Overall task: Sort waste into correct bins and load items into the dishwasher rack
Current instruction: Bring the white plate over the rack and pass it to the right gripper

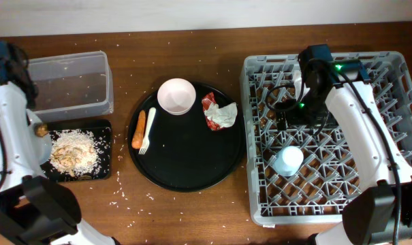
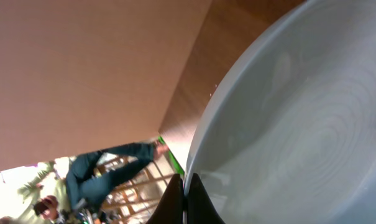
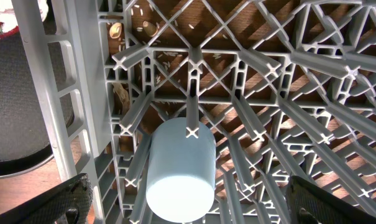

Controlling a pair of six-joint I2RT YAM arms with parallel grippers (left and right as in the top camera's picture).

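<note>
Grey plate, blue cup in rack, crumbs in black tray

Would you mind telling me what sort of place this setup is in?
Likely a lab bench staged as a dish-clearing station: a brown wooden table, a large grey plastic dishwasher rack, and a round black tray of leftovers.

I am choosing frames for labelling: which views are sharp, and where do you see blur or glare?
Overhead: sharp, evenly lit, a green light glowing on the right arm. Left wrist: the pale grey plate fills the view, soft, with faint sheen. Right wrist: the light blue cup and rack sharp, no glare.
</note>
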